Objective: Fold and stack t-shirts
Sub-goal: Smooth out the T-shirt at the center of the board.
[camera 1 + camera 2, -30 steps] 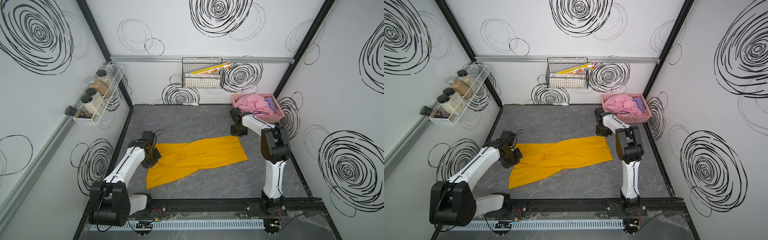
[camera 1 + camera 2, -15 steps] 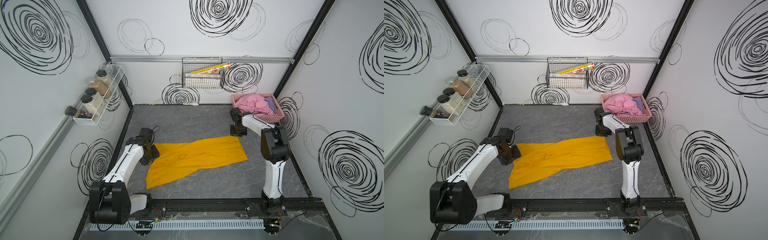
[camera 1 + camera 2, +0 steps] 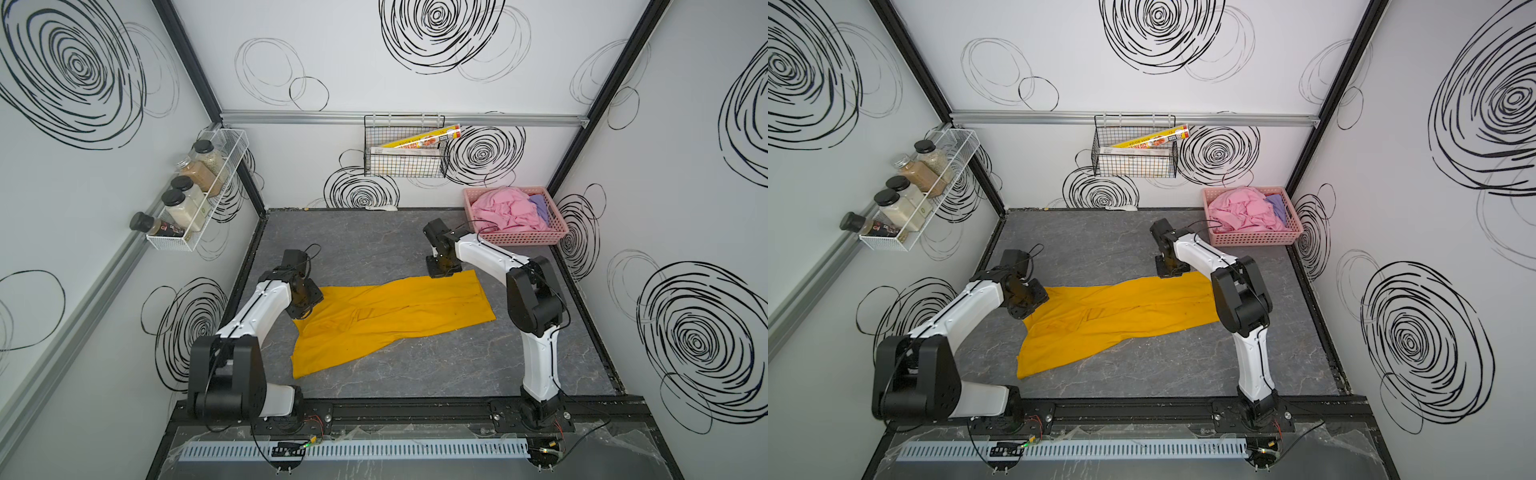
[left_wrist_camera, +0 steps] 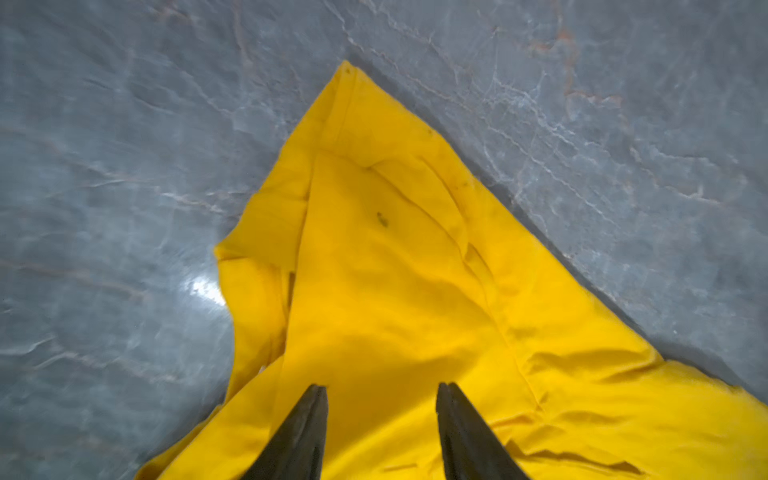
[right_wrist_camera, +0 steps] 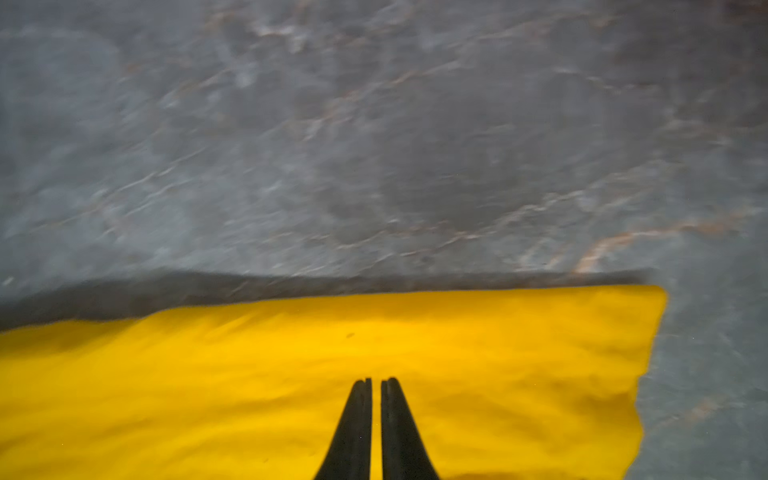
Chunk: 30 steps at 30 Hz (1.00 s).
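Walls (image 3: pixel 374 83): white panels on three sides of me, scrawled with black spirals.
Corner posts (image 3: pixel 189 58): black, slanting outward.
Rail (image 3: pixel 399 118): pale metal, across the back wall.
Surface (image 3: pixel 374 237): grey, marble-veined, with one small glare spot in my left wrist view.
Wire shelf (image 3: pixel 226 166): white, on the wall to my left, carrying black-lidded jars (image 3: pixel 183 208).
Wire basket (image 3: pixel 405 168): black, hung from the rail, holding long boxes (image 3: pixel 424 139).
Pink perforated basket (image 3: pixel 519 240): far corner on my right.
Slotted duct (image 3: pixel 353 451): pale, along the near edge.

Grey marbled tabletop (image 3: pixel 374 249) under mustard-yellow t-shirt (image 3: pixel 395 316) and pink basket (image 3: pixel 519 239)
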### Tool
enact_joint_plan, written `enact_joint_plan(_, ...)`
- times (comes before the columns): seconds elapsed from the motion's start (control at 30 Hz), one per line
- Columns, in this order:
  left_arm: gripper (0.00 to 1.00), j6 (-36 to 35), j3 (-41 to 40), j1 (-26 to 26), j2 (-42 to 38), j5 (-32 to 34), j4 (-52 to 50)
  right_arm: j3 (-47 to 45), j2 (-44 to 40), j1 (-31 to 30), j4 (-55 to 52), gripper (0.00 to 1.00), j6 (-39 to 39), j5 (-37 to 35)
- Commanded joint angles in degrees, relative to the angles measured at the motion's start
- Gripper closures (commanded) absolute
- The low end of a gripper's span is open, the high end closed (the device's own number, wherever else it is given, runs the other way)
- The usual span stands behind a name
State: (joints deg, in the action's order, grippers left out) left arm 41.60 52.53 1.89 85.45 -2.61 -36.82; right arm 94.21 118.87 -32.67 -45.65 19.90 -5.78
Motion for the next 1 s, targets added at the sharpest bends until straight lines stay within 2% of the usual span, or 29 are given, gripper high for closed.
enact_joint_plan(0.0, 0.51, 0.64, 3.17, 0.99, 6.25, -1.13, 6.43, 1.53, -2.97, -4.64, 0.06, 0.87, -2.36, 5.52)
enact_joint_plan(0.2, 0.52, 1.55, 8.60, 2.13, 17.05, 0.75, 5.03, 0.89, -5.02, -9.75, 2.88, 0.84, -5.62, 14.26)
enact_joint_plan(0.43, 0.53, 1.96, 10.35, 2.59, 23.96, 1.80, 3.56, 2.53, -3.97, -14.59, 4.41, 0.82, -9.44, 20.99)
enact_joint_plan(0.6, 0.53, 2.47, 10.52, 2.55, 26.27, -0.22, 4.03, 5.83, -0.47, -18.89, 3.98, 0.73, -11.26, 23.68)
enact_joint_plan(0.8, 0.54, 3.31, 8.39, 2.33, 28.68, -6.43, 6.56, 8.25, 2.49, -24.38, 4.80, 0.66, -12.84, 21.61)
enact_joint_plan(0.97, 0.54, 2.78, 8.78, 2.11, 29.09, -6.01, 7.34, 7.70, 4.05, -28.42, 7.59, 0.64, -13.90, 15.82)
